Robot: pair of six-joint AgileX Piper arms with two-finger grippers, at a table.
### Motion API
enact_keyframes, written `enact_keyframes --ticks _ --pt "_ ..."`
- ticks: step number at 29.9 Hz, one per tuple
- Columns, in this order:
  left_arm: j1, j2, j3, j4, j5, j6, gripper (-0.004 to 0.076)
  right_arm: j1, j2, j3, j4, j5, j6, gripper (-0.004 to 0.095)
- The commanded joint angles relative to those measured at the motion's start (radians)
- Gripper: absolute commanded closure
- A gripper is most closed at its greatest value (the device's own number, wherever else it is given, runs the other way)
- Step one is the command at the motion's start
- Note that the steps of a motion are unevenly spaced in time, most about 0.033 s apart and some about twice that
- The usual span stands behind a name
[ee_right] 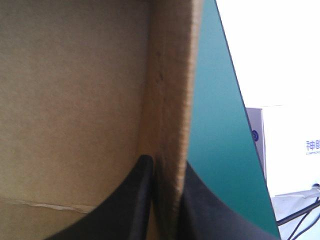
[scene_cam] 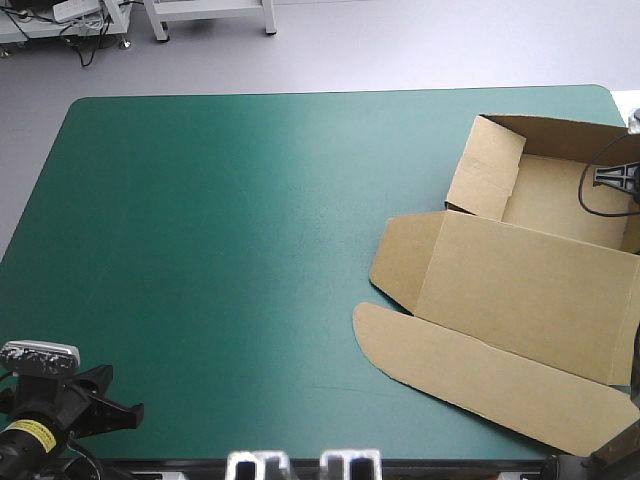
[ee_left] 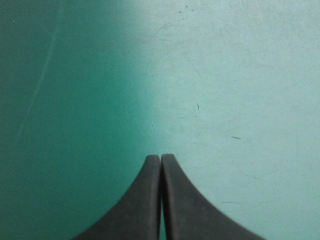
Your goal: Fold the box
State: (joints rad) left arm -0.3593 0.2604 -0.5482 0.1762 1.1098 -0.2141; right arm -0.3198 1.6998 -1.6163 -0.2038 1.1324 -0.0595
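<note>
The brown box (scene_cam: 520, 290) lies at the table's right side. It is an open tray with its left wall (scene_cam: 487, 168) and far wall (scene_cam: 560, 135) raised, and its lid spread flat toward the front with a rounded flap (scene_cam: 470, 370). My right gripper (scene_cam: 622, 180) sits at the tray's right wall by the table's right edge. In the right wrist view the right gripper (ee_right: 167, 170) is opening around that upright wall (ee_right: 172, 75), one finger inside and one outside. My left gripper (scene_cam: 120, 398) is at the front left corner, and in its own view the left gripper (ee_left: 161, 159) is shut over bare cover.
Bare teal-green cover (scene_cam: 230, 230) spans the left and middle of the table. The box reaches the right table edge (ee_right: 220, 100). A white carton (ee_right: 290, 145) stands beyond that edge.
</note>
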Motion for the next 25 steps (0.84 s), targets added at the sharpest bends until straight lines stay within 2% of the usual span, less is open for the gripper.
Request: enact_keyframes --ticks 1,3,5,8,14,17,20,25 --pt "-0.004 0.01 -0.024 0.006 -0.046 -0.009 0.0734 -0.006 0.042 -0.021 -0.021 -0.023 -0.027 0.0604" --pt "-0.004 0.01 -0.024 0.004 0.004 -0.009 0.0734 -0.006 0.084 -0.021 -0.021 -0.003 -0.035 0.0515" --pt "-0.004 0.01 -0.024 0.006 0.038 -0.009 0.0734 -0.006 0.103 -0.021 -0.024 0.012 -0.066 0.0482" --pt "-0.004 0.01 -0.024 0.007 0.02 -0.009 0.0734 -0.006 0.093 -0.035 -0.027 0.014 -0.089 0.0482" --pt "-0.004 0.01 -0.024 0.024 -0.056 -0.009 0.0734 -0.006 0.001 -0.137 0.039 0.032 -0.056 0.0482" --pt "-0.004 0.01 -0.024 0.018 -0.055 -0.002 0.0734 -0.006 -0.071 -0.179 0.049 0.1 -0.042 0.0486" --pt "-0.004 0.01 -0.024 0.003 -0.057 0.002 0.0734 -0.006 -0.159 -0.163 0.121 0.117 -0.029 0.0578" --pt "-0.004 0.01 -0.024 -0.051 -0.074 0.081 0.0734 -0.004 -0.337 0.003 0.378 0.117 -0.107 0.0911"
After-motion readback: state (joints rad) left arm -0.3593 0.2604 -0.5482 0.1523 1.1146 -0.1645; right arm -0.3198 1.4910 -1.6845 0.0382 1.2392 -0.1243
